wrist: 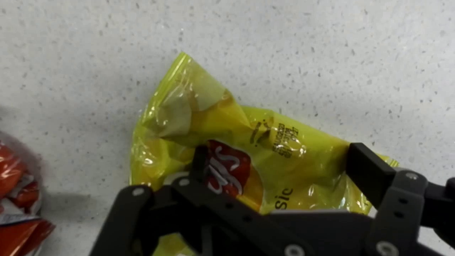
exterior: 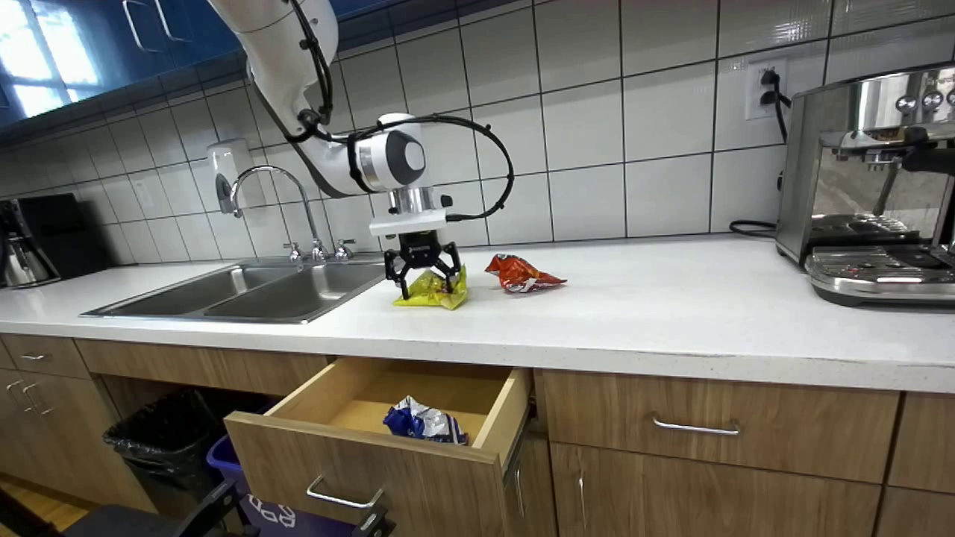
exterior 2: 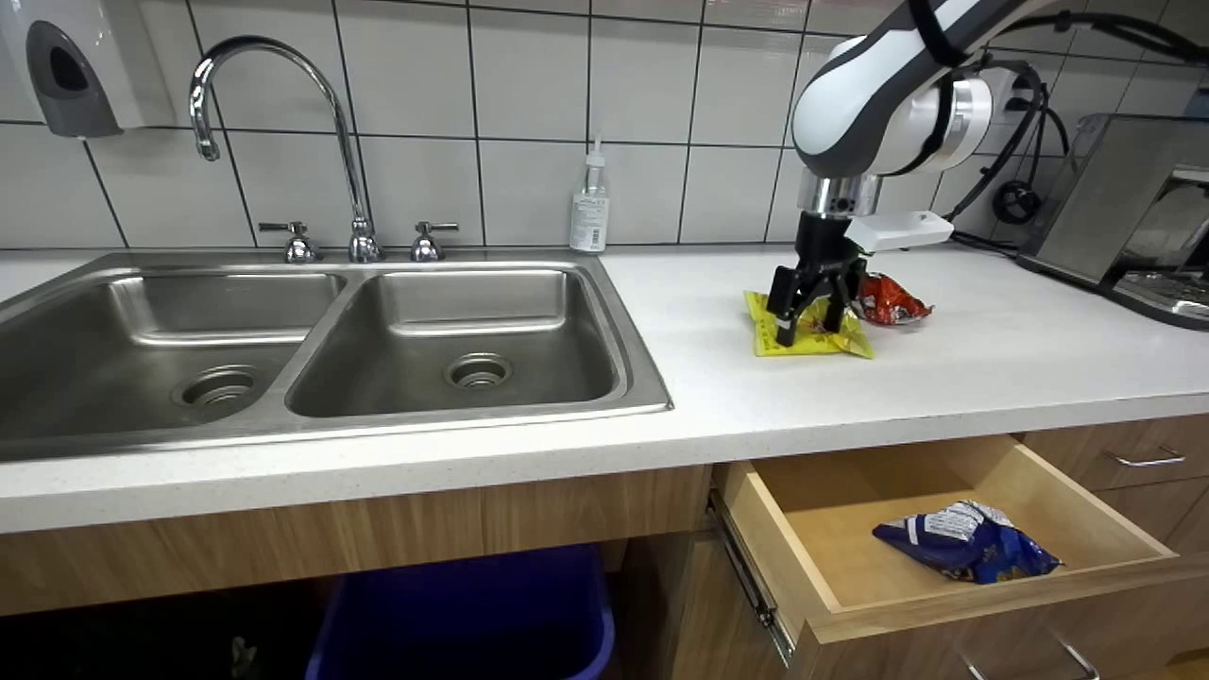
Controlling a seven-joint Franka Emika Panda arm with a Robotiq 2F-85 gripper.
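white speckled countertop (exterior: 671, 298) looks smooth to me, so a careless sideways shove could set things skidding, perhaps into the steel double sink (exterior 2: 638, 368). underneath, the open wooden drawer (exterior: 418, 477), with a blue foil snack bag (exterior 2: 982, 548) inside, juts out, and something dropped past the edge could catch on its front. my main worry is the robotiq gripper (exterior: 427, 289): its black fingers (wrist: 368, 170) are spread wide, down at the yellow lay's potato-chip bag (wrist: 284, 167), and clamp nothing, one over printed film, one near an end. if they closed like that, the slick film could bunch and slip out, or the contents be crushed; whether the tips press on it i can't tell. the bag lies on its broad side on the countertop, between the sink and a red foil snack bag (exterior: 522, 274), near both. it's glossy and rumpled, softly puffed, one sealed corner peaking outward. smaller, a red logo (wrist: 234, 160) shows white letters ending "ys", with black lettering (wrist: 284, 199), "sic", beside it; smallest, a stamped date code (wrist: 285, 138), too creased for me to read fully.
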